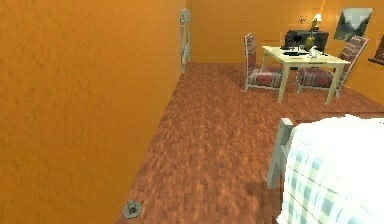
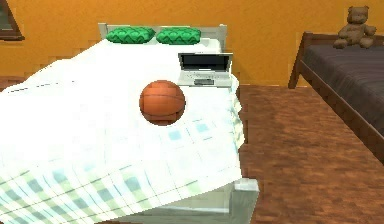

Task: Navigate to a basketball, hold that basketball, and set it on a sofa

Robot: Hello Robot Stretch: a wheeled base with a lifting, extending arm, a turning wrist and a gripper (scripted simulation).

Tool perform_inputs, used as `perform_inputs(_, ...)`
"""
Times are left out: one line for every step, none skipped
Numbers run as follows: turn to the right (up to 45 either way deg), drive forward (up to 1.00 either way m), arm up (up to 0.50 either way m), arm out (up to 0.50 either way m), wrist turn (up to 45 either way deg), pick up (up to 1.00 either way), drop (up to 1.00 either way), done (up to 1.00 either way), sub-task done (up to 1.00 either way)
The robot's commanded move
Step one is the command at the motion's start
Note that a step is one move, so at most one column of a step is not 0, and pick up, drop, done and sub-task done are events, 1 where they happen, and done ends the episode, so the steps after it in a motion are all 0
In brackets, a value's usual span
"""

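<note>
Midway down the bed [image 2: 80, 150], near its right edge, your basketball [image 2: 162, 102] sits on soft covers. A clumsy nudge could roll it off that edge. You cannot tell the gripper's state.

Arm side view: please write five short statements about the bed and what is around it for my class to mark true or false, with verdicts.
1. The basketball is orange. True.
2. The pillows at the head of the bed are red. False: they are green.
3. A laptop lies opened on the bed. True.
4. The teddy bear sits between the pillows. False: it sits on the dark-framed furniture at the view's right.
5. The wall behind the bed is orange. True.
</note>
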Motion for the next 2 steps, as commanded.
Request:
perform_inputs(0.0, 0.0, 0.38, 0.0, 0.0, 0.0, 0.0, 0.0, 0.0)
perform_inputs(0.0, 0.0, 0.0, 0.5, 0.0, 0.0, 0.0, 0.0, 0.0)
